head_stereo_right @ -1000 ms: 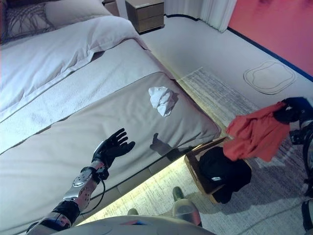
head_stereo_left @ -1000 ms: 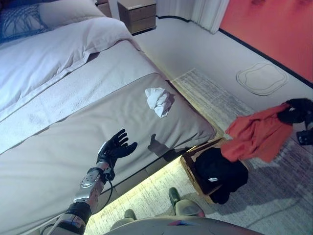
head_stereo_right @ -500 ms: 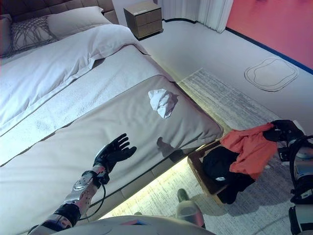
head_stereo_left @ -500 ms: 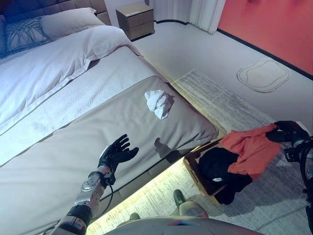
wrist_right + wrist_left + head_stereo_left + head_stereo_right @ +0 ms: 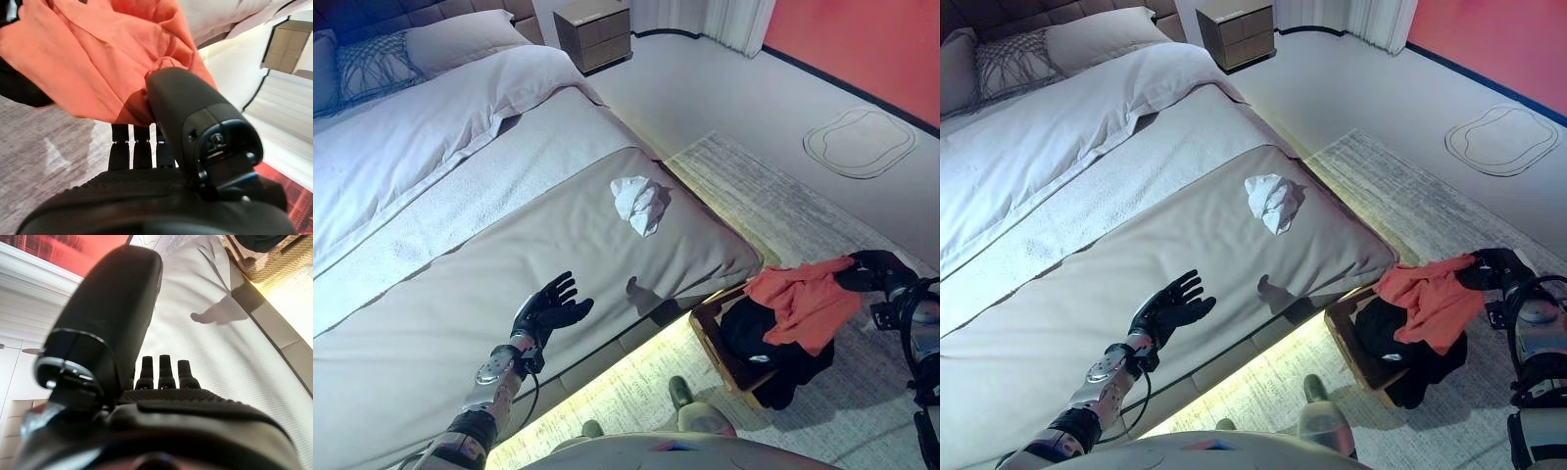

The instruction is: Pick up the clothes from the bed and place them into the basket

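Observation:
An orange garment (image 5: 798, 302) hangs from my right hand (image 5: 869, 270), whose thumb and fingers are shut on one edge of it, as the right wrist view shows (image 5: 117, 63). Most of the cloth rests on the black clothes (image 5: 759, 338) piled in the wicker basket (image 5: 709, 340), which stands on the floor at the bed's foot corner. A crumpled white cloth (image 5: 639, 201) lies on the grey bedcover (image 5: 509, 245) near the bed's right edge. My left hand (image 5: 548, 308) hovers open over the cover near its front edge, well left of the white cloth.
Pillows (image 5: 460, 34) and a white duvet (image 5: 411, 127) fill the head of the bed. A wooden nightstand (image 5: 593, 29) stands beyond it. A grey rug (image 5: 773, 211) lies under the basket, with a pale floor mat (image 5: 860, 142) before the red wall (image 5: 871, 39).
My right hand has come down and nearer, lowering the orange garment from mid-air onto the black pile in the basket. The view has shifted slightly. The left hand stays put.

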### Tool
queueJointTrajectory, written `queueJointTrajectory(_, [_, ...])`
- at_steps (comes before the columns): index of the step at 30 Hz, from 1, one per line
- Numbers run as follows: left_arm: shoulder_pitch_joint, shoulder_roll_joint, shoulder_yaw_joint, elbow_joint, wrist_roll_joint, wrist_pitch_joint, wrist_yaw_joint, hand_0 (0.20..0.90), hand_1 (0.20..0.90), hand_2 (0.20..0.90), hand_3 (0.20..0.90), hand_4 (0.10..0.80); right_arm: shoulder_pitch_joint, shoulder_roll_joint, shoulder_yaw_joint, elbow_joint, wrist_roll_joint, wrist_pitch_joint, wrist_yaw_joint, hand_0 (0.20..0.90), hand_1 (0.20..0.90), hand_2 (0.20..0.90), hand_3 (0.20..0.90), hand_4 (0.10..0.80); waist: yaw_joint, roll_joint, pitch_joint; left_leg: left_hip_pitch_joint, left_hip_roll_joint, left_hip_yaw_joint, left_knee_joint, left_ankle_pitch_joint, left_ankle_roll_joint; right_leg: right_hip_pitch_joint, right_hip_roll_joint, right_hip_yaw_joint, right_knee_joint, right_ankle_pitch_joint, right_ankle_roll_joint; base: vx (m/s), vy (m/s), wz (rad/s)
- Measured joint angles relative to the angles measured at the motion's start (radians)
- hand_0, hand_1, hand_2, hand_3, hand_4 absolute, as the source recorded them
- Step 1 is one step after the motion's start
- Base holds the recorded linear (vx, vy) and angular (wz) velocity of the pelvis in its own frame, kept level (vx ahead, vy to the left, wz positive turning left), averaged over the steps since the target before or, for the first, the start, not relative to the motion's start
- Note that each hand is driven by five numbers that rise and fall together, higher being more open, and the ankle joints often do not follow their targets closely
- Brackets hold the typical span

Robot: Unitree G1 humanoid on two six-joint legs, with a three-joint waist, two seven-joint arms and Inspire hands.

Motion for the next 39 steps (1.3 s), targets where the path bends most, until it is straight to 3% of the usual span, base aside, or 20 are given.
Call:
queueJointTrajectory(21, [0.000,0.000,0.000,0.000,0.000,0.000,-0.009,0.900,0.900,0.900,0.900,0.800,-0.001,0.000,0.000,0.025,0.001,0.019,-0.049,0.900,0.900,0.900,0.900,0.800,0.020,0.003,0.008,-0.007,0.003,-0.009,0.001,0.000,0.000,-0.003,0.001,-0.016,0.000,0.000,0.000,0.002,-0.014,0.00])
queueJointTrajectory(25, [0.003,0.006,0.039,-0.003,-0.001,0.000,0.034,0.900,0.900,0.900,0.900,0.800,-0.121,0.018,0.053,0.031,0.003,0.038,-0.067,0.900,0.900,0.900,0.900,0.800,0.085,-0.012,0.034,0.023,0.030,0.066,0.001,0.003,-0.012,-0.018,-0.022,-0.184,0.002,-0.003,0.003,0.049,-0.119,-0.45])
queueJointTrajectory(27, [0.003,0.005,0.050,0.005,-0.001,0.000,0.039,0.900,0.900,0.900,0.900,0.800,-0.200,0.022,0.075,0.042,0.003,0.040,-0.069,0.900,0.900,0.900,0.900,0.800,0.101,-0.023,0.047,0.020,0.048,0.063,0.036,0.009,-0.026,-0.016,-0.008,-0.185,0.005,-0.001,-0.006,0.074,-0.109,-0.29])
queueJointTrajectory(29, [0.005,0.002,0.094,0.016,-0.003,0.000,0.038,0.900,0.900,0.900,0.900,0.800,-0.268,0.054,0.088,0.044,0.001,0.039,-0.091,0.900,0.900,0.900,0.900,0.800,0.145,-0.084,0.078,-0.038,0.049,-0.007,0.216,0.025,-0.070,-0.011,-0.023,-0.161,0.022,-0.026,-0.048,0.091,-0.068,-0.45])
queueJointTrajectory(31, [0.002,-0.004,0.107,0.035,-0.004,0.001,0.050,0.900,0.900,0.900,0.900,0.800,-0.330,0.070,0.148,0.031,-0.001,0.041,-0.118,0.900,0.900,0.900,0.900,0.800,0.181,-0.108,0.090,-0.171,0.050,-0.132,0.491,0.021,-0.075,-0.012,-0.028,-0.150,0.060,-0.030,-0.073,0.061,0.044,-0.39])
queueJointTrajectory(32, [0.003,-0.011,0.105,0.034,-0.006,0.001,0.055,0.900,0.900,0.900,0.900,0.800,-0.342,0.073,0.169,0.007,-0.007,0.043,-0.135,0.900,0.900,0.900,0.900,0.800,0.181,-0.116,0.095,-0.241,0.046,-0.185,0.599,-0.009,-0.078,-0.013,-0.027,-0.141,0.069,-0.028,-0.086,0.044,0.084,-0.29])
queueJointTrajectory(33, [0.008,-0.013,0.101,0.032,-0.020,0.001,0.062,0.900,0.900,0.900,0.900,0.800,-0.367,0.091,0.198,-0.004,-0.038,0.042,-0.159,0.900,0.900,0.900,0.900,0.800,0.203,-0.117,0.097,-0.260,0.015,-0.226,0.546,-0.064,-0.069,-0.014,-0.024,-0.115,0.067,-0.028,-0.086,0.044,0.078,-0.40])
queueJointTrajectory(35, [0.005,-0.019,0.102,0.026,-0.032,0.001,0.077,0.900,0.900,0.900,0.900,0.800,-0.403,0.099,0.255,-0.020,-0.090,0.044,-0.175,0.900,0.900,0.900,0.900,0.800,0.214,-0.099,0.105,-0.265,0.017,-0.193,0.408,-0.063,-0.054,-0.019,-0.011,-0.116,0.064,-0.021,-0.097,0.036,0.094,-0.30])
queueJointTrajectory(36, [0.004,-0.019,0.101,0.021,-0.033,0.001,0.083,0.900,0.900,0.900,0.900,0.800,-0.405,0.099,0.270,-0.049,-0.123,0.054,-0.176,0.900,0.900,0.900,0.900,0.800,0.202,-0.082,0.109,-0.279,0.037,-0.128,0.363,-0.042,-0.023,-0.012,0.008,-0.142,0.056,-0.014,-0.108,0.011,0.098,0.13])
queueJointTrajectory(38, [0.003,-0.019,0.100,0.009,-0.033,0.001,0.098,0.900,0.900,0.900,0.900,0.800,-0.405,0.101,0.275,-0.085,-0.151,0.054,-0.179,0.900,0.900,0.900,0.900,0.800,0.191,-0.074,0.110,-0.258,0.004,-0.144,0.252,-0.018,-0.002,-0.020,0.011,-0.149,0.056,-0.017,-0.107,0.026,0.064,0.20])
queueJointTrajectory(39, [0.002,-0.020,0.095,0.001,-0.033,0.001,0.098,0.900,0.900,0.900,0.900,0.800,-0.403,0.092,0.275,-0.100,-0.176,0.058,-0.187,0.900,0.900,0.900,0.900,0.800,0.169,-0.046,0.111,-0.240,0.005,-0.134,0.226,0.020,0.005,-0.015,0.023,-0.175,0.056,-0.021,-0.096,0.031,0.030,0.43])
